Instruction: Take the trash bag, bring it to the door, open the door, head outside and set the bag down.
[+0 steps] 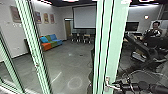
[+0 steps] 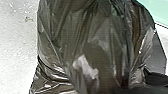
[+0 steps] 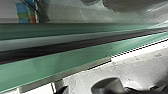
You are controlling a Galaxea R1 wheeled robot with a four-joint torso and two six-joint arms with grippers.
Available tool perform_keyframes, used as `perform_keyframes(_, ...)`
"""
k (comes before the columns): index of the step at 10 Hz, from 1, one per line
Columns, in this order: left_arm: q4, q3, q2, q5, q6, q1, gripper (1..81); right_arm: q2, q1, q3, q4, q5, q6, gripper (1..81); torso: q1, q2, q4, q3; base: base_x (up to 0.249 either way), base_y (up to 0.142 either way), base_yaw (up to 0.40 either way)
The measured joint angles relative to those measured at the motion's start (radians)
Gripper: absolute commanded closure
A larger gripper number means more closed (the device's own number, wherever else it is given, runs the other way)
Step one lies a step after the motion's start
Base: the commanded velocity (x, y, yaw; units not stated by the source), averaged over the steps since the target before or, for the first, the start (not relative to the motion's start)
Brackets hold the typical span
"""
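Note:
In the head view my right gripper [image 1: 120, 86] reaches in from the lower right, close beside the metal handle [image 1: 107, 81] on the green door frame [image 1: 113, 42]. Whether it touches the handle I cannot tell. A black, shiny trash bag [image 2: 75, 42] shows large in the left wrist view, creased and gathered into folds towards its top, with a pale patch on its side. A green frame with a dark strip [image 3: 75, 43] runs across the right wrist view.
Another green frame post [image 1: 35, 50] stands at the left. Beyond are a colourful sofa [image 1: 51, 42], a white screen [image 1: 84, 18] and chairs [image 1: 81, 37]. A person [image 1: 153, 30] is at the right, near dark jointed equipment [image 1: 145, 51].

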Motion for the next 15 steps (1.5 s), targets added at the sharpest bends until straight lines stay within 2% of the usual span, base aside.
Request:
perform_keyframes(6,0.000,0.000,0.000,0.000,0.000,0.000,81.1,0.051,-0.021,-0.107,-0.001,-0.032,0.026,1.0,-0.001,0.000,-0.001,0.000,0.000,0.000,0.000)
perform_keyframes(9,-0.007,-0.016,0.000,0.000,0.000,0.000,81.1,0.078,-0.023,-0.143,-0.024,-0.052,0.040,1.0,-0.003,-0.001,-0.002,0.000,0.000,0.000,0.000)
perform_keyframes(12,-0.009,-0.019,0.004,0.000,0.000,0.001,81.1,0.084,-0.016,-0.137,-0.117,-0.064,0.144,1.0,-0.003,-0.001,-0.002,0.001,0.000,0.000,0.000)
perform_keyframes(14,-0.009,-0.019,0.003,0.000,0.000,0.000,81.1,0.087,-0.004,-0.122,-0.216,-0.091,0.250,1.0,-0.004,-0.001,-0.003,0.001,0.000,0.000,0.000)
perform_keyframes(15,-0.009,-0.019,0.003,0.000,0.000,0.000,81.1,0.088,0.003,-0.116,-0.256,-0.109,0.280,1.0,-0.004,-0.001,-0.003,0.001,0.000,0.000,0.000)
